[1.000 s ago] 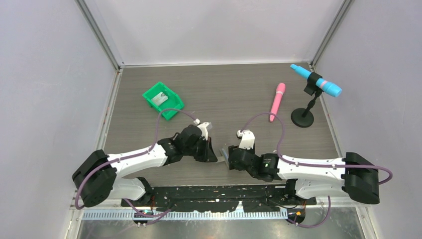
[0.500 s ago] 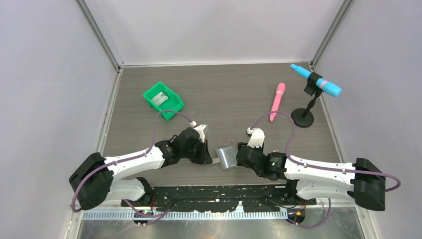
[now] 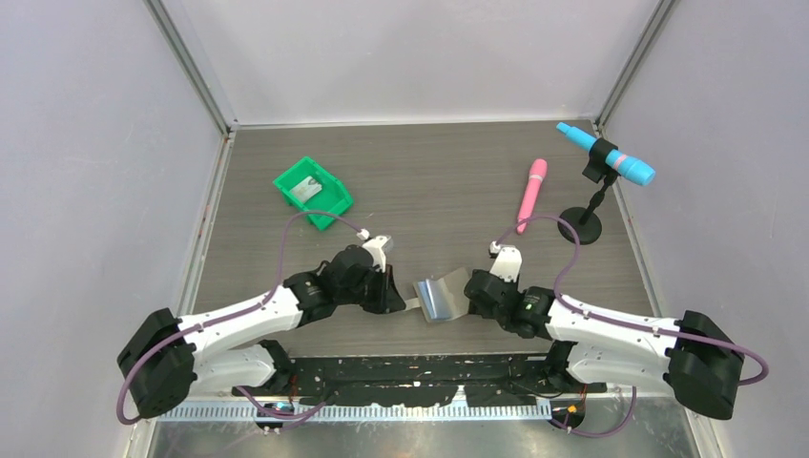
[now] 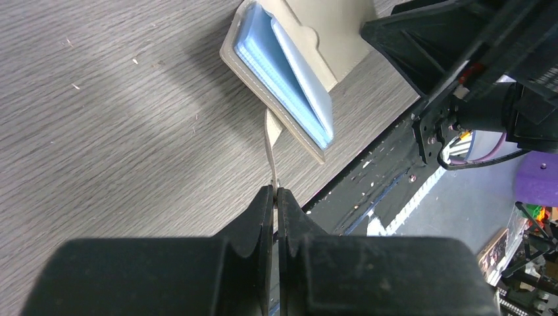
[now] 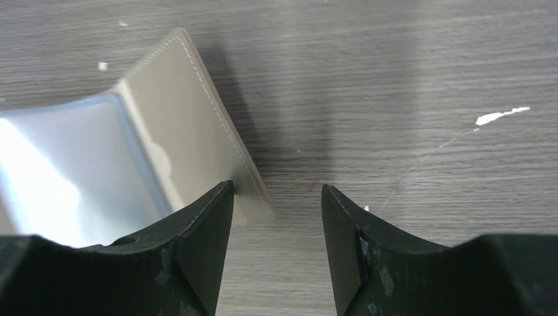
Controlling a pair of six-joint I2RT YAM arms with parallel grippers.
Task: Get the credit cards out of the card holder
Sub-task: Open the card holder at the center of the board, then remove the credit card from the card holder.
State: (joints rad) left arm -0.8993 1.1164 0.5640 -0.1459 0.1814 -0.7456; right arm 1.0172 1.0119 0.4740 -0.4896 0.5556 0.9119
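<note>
The card holder (image 3: 441,298) lies spread open between my two grippers, with a beige outside and light-blue inner pockets. My left gripper (image 3: 402,303) is shut on its small grey tab (image 4: 271,138), and the wallet (image 4: 289,79) stands just past my fingertips (image 4: 276,189). My right gripper (image 5: 276,197) is open at the wallet's right flap (image 5: 191,131), with the flap's corner beside my left finger (image 5: 197,230) and bare table between the jaws. In the top view it (image 3: 469,290) sits at the wallet's right edge. No credit card shows apart from the pockets.
A green bin (image 3: 326,204) with a pale grey flat thing (image 3: 305,188) in it stands at the back left. A pink pen-like stick (image 3: 531,194) and a blue microphone on a black stand (image 3: 580,226) are at the back right. The table's near edge and the black rail (image 4: 395,178) lie close in front of the wallet.
The wallet has unfolded from nearly shut to spread open. My right gripper has moved right with the flap. My left gripper has stayed shut on the tab and drawn slightly left.
</note>
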